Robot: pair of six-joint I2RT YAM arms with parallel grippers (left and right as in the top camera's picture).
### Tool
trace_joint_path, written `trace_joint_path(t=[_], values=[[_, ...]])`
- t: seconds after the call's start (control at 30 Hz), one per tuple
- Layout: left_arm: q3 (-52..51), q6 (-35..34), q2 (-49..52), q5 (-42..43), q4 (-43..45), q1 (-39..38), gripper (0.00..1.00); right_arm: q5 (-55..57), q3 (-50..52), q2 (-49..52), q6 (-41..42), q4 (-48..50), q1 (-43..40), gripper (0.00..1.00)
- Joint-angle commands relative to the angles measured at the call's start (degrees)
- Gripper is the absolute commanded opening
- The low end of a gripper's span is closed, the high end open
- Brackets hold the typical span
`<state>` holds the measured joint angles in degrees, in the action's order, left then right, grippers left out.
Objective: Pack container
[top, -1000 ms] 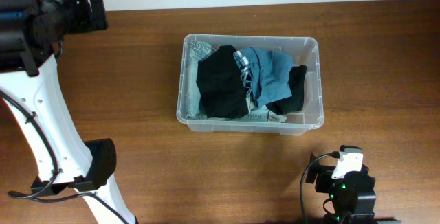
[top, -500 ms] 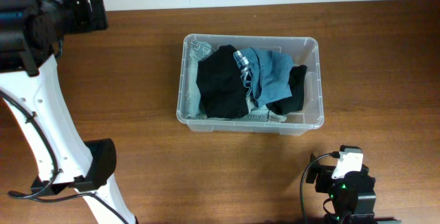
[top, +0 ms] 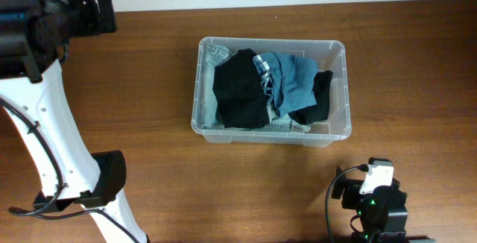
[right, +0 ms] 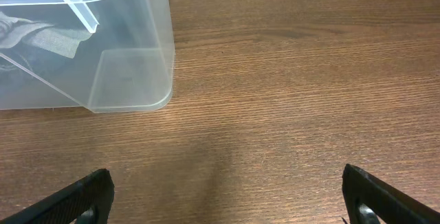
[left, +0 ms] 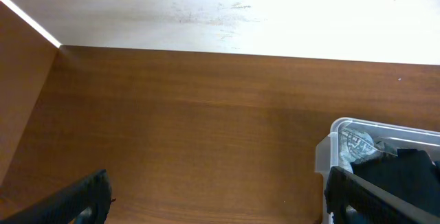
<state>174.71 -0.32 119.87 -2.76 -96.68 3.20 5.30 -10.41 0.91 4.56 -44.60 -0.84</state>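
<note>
The clear plastic container (top: 339,86) sits mid-table in the overhead view, filled with crumpled clothes: a black garment (top: 242,90), a blue denim piece (top: 291,75) and pale jeans (top: 207,112). Its corner shows in the left wrist view (left: 330,148) and in the right wrist view (right: 130,80). My left gripper (left: 216,203) is open and empty over bare table, left of the container. My right gripper (right: 227,196) is open and empty, in front of the container's corner. In the overhead view the left arm (top: 45,27) is at the far left and the right arm (top: 376,198) is at the bottom right.
A pale wall (left: 227,11) runs along the table's far edge. The wooden table (top: 149,86) surrounds the container on all sides. The left arm's white link and base (top: 82,183) stand at the table's left front.
</note>
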Motion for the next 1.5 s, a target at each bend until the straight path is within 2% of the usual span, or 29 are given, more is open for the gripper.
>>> trace_joint_path(t=[0.0,0.5,0.6,0.7,1.17,1.27,1.47], values=[[0.4,-0.5,-0.4,0.4,0.0,0.3,1.00,-0.1,0.3,-0.7,0.6,-0.2,-0.4,0.99],[0.4,-0.2,-0.2,0.4,0.1,-0.1,1.00,-0.1,0.3,-0.7,0.6,-0.2,-0.4,0.99],[0.4,4.9,-0.6,0.5,0.2,-2.0,1.00,-0.1,0.3,-0.7,0.6,-0.2,-0.4,0.98],[0.4,6.9,-0.9,0.3,0.2,-4.2,1.00,-0.1,0.3,-0.7,0.6,-0.2,-0.4,0.98],[0.0,6.8,-1.0,0.3,1.5,-7.9,1.00,-0.1,0.3,-0.7,0.6,-0.2,-0.4,0.98],[-5.3,6.8,-3.5,1.3,7.5,-7.9,1.00,-0.1,0.3,-0.7,0.6,-0.2,-0.4,0.98],[-29.0,6.8,-14.3,4.6,21.2,-8.1,1.00,-0.1,0.3,-0.7,0.6,-0.2,-0.4,0.99]])
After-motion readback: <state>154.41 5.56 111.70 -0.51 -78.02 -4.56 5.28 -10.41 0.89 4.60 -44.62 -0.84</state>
